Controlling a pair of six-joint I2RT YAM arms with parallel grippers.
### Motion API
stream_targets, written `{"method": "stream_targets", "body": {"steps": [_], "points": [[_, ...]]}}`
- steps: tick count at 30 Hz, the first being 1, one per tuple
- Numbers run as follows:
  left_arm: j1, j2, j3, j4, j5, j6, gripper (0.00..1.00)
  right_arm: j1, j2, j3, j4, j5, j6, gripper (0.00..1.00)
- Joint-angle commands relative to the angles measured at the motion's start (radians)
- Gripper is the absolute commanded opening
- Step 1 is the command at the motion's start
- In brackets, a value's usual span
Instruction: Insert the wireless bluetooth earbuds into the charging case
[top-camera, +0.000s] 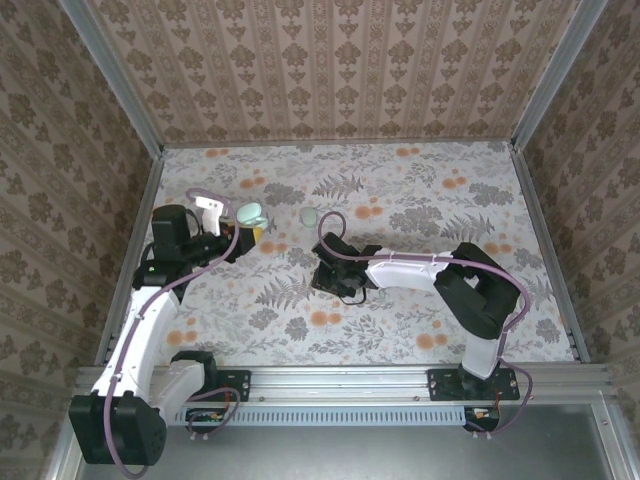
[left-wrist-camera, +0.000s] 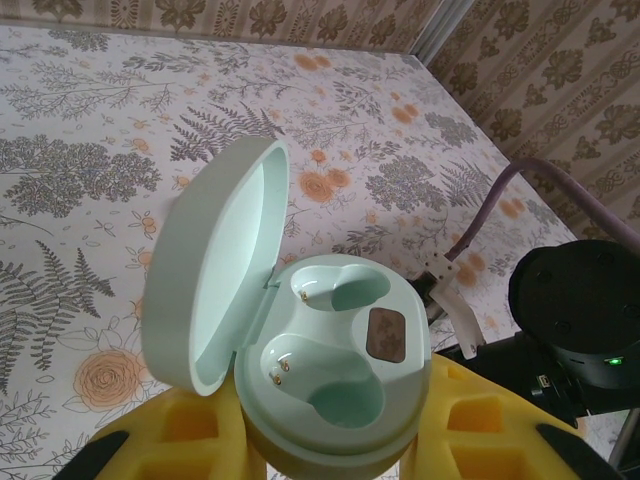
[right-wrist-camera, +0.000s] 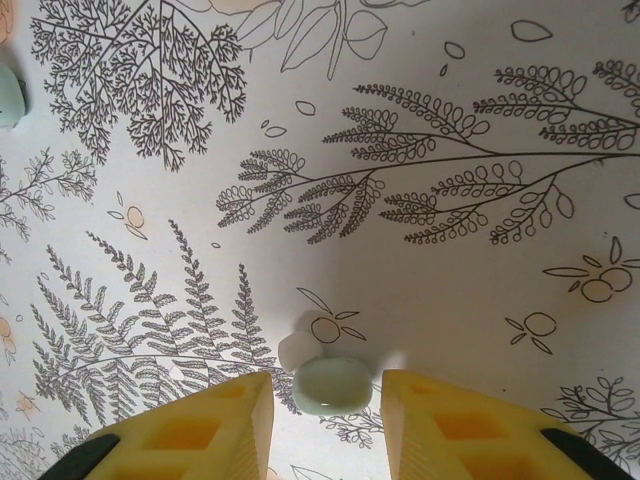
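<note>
Smooth, faintly glossy mint plastic forms the charging case (left-wrist-camera: 340, 400); the table (left-wrist-camera: 100, 150) covering looks matt, printed.

Left gripper (left-wrist-camera: 325, 445) tight, right gripper (right-wrist-camera: 327, 420) ajar

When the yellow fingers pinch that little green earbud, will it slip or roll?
The earbud looks smooth and rounded, so it may slip from the fingers if pinched off-centre. It's small beside them, so probably light; a nudge could roll it.

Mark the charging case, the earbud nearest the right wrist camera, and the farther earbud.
charging case (left-wrist-camera: 320, 345): left wrist view, base between wells
near earbud (right-wrist-camera: 333, 385): right wrist view, body middle
far earbud (right-wrist-camera: 10, 98): right wrist view, part at left edge
</note>
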Motion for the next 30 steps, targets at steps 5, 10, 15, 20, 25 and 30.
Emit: {"method": "stream_targets", "body": {"steps": [5,10,15,20,25,30], "points": [[0.004,-0.003,-0.004,0.021,0.03,0.018,0.0,0.01,0.044,0.031,-0.008,0.004,0.02,0.33],[0.004,-0.005,-0.006,0.018,0.033,0.019,0.0,0.011,0.039,0.076,-0.068,0.033,-0.014,0.34],[0.003,-0.004,-0.008,0.024,0.038,0.016,0.0,0.019,-0.027,0.046,-0.086,0.071,0.005,0.36],[-0.001,0.005,-0.009,0.043,0.044,0.004,0.0,0.049,-0.047,0.006,-0.055,0.065,0.064,0.36],[-0.009,0.014,-0.008,0.047,0.046,0.002,0.0,0.059,-0.022,-0.023,0.003,0.036,0.113,0.35],[-0.013,0.013,-0.007,0.044,0.044,0.005,0.0,0.059,0.007,-0.053,0.08,0.005,0.164,0.34]]}}
